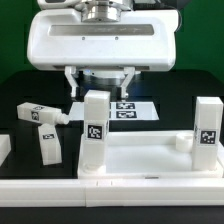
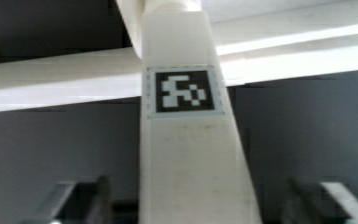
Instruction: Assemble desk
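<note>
The gripper (image 1: 100,88) hangs directly above an upright leg (image 1: 95,130) that stands in the corner socket of the tabletop (image 1: 150,155) on the exterior view's left. In the wrist view the fingers (image 2: 78,200) are released: they flank this leg (image 2: 181,120) with dark gaps on both sides and touch nothing. A second leg (image 1: 207,130) stands upright at the tabletop's corner on the exterior view's right. Two loose legs lie on the table further to the exterior view's left, one far (image 1: 35,113) and one nearer (image 1: 50,145). The marker board (image 1: 125,108) lies beyond the tabletop, under the gripper.

The step in hand appears to be seating this leg in its socket. How deep it sits cannot be told from the pictures. If it needs more turning, the arm does well to keep the leg centred between the fingers, as it is now, and close squarely on its flat sides, so the leg does not tilt or bind in the socket. If the leg is already home, a straight lift is the safe way off, with the fingers kept wide until they are above its top. A sideways move could knock the leg askew or shift the tabletop. The two loose legs are then the likely next pick.
</note>
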You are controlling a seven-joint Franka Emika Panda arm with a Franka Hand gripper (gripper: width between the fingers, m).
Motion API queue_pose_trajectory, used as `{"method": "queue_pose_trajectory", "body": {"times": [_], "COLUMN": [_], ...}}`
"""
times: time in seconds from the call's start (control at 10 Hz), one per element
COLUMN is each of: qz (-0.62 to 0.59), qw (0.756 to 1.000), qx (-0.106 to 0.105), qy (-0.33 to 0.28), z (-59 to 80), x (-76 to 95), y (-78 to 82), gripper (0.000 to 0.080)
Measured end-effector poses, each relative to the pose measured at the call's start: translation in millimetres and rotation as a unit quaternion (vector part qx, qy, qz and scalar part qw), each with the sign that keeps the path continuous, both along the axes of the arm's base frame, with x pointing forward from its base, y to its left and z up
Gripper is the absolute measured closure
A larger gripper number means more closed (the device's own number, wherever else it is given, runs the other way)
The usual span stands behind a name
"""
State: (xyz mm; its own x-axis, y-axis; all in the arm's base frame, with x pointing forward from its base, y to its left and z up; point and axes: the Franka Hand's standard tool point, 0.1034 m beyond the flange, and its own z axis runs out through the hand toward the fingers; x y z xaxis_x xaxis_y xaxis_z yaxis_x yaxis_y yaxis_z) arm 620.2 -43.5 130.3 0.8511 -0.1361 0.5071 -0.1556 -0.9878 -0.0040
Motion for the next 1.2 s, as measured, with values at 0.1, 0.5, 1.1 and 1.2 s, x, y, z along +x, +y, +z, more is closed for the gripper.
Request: {"method": "queue_pose_trajectory", "body": {"times": [0.1, 0.5, 1.1, 1.2], "qz": [0.000, -0.007, -0.012, -0.027], "qw": [1.000, 0.993, 0.978, 0.977], "qx": [0.000, 0.050, 0.074, 0.079], "qy": [0.000, 0.106, 0.194, 0.194], "z": [0.0, 4.9, -12.4, -12.6], "x": [0.0, 12.5, 6.9, 6.9], "y": [0.0, -1.5, -5.0, -4.7], "gripper": [0.0180, 0.0151, 0.0186, 0.0324]}}
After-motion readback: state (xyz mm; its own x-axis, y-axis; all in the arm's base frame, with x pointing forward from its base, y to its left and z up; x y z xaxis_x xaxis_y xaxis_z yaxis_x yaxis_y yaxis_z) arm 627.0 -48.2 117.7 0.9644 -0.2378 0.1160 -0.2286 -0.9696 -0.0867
